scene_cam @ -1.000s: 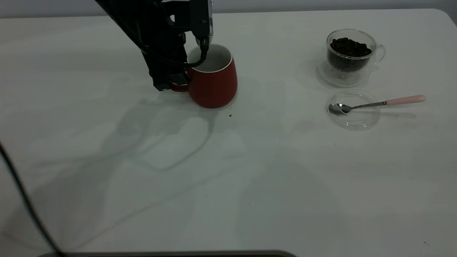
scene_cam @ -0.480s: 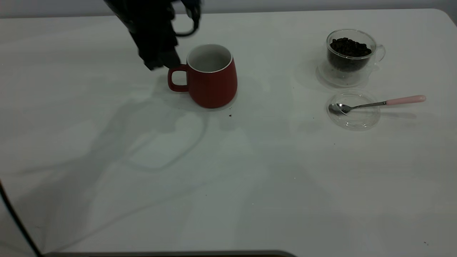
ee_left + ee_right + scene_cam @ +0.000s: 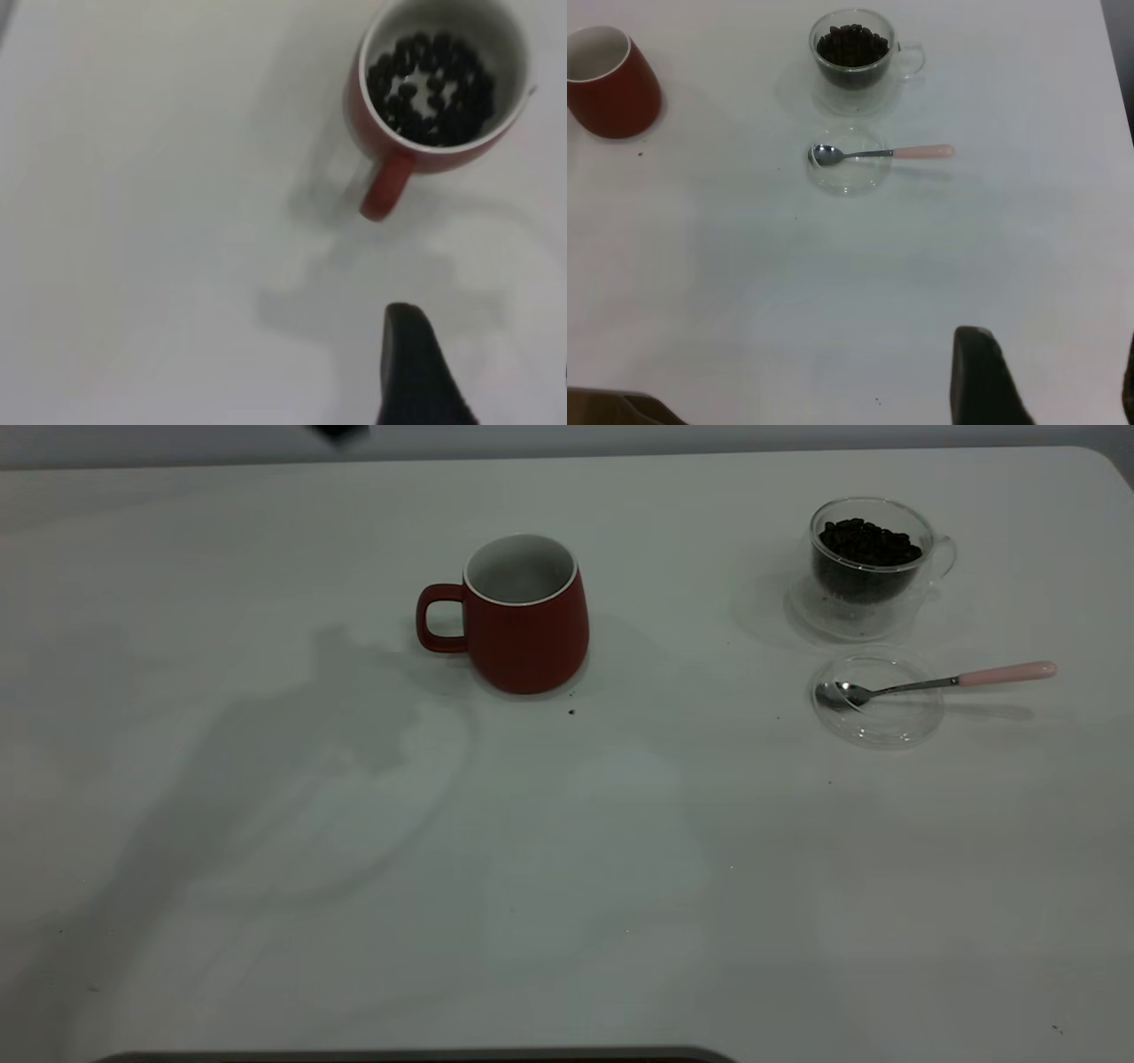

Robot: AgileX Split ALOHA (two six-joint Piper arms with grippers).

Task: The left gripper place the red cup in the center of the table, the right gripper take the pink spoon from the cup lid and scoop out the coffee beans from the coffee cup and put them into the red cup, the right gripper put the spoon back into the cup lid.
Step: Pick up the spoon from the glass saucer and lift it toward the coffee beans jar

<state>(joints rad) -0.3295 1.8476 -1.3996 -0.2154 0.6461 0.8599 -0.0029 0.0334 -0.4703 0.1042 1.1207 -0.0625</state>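
Exterior view: the red cup [image 3: 524, 615] stands upright near the middle of the table [image 3: 567, 868], handle toward the left arm's side; only a black scrap of the left gripper [image 3: 341, 433] shows at the top edge. The coffee cup [image 3: 873, 558], full of coffee beans [image 3: 866, 542], stands on its clear saucer [image 3: 808, 615]; just beside it the pink spoon [image 3: 939, 683] lies with its bowl in the cup lid [image 3: 877, 698]. Left wrist view: the left gripper hangs above the table, apart from the red cup, one finger [image 3: 415, 367] visible, holding nothing; opening cannot be told. Dark beans lie inside the red cup, unseen from the exterior. Right wrist view: the right gripper hangs high, well apart from the spoon, one finger [image 3: 983, 376] visible; opening cannot be told. No legible writing.
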